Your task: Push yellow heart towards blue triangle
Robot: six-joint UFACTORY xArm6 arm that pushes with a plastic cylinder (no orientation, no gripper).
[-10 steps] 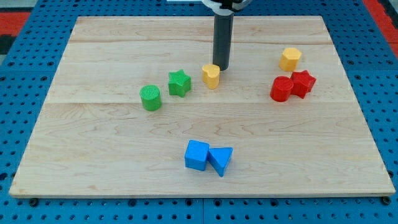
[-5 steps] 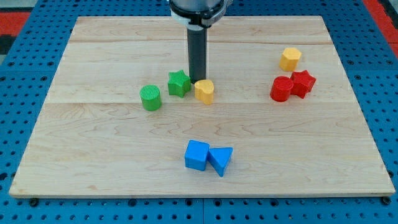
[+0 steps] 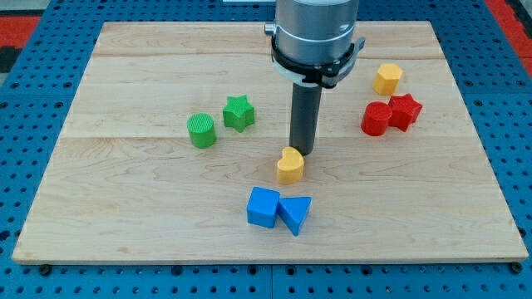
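Observation:
The yellow heart (image 3: 289,165) lies near the board's middle, a little above the blue triangle (image 3: 295,213). The blue triangle touches a blue cube (image 3: 263,207) on its left. My tip (image 3: 302,153) stands just above and to the right of the yellow heart, touching or nearly touching its upper edge. The dark rod rises from there to the arm's grey end at the view's top.
A green star (image 3: 238,111) and a green cylinder (image 3: 200,130) sit left of the rod. A red cylinder (image 3: 376,119) and a red star (image 3: 404,110) touch at the right, with a yellow hexagon (image 3: 386,79) above them. The wooden board (image 3: 125,208) lies on a blue pegboard.
The yellow heart has been pushed down the view from beside the green star to just above the blue blocks. My tip moved down and right with it.

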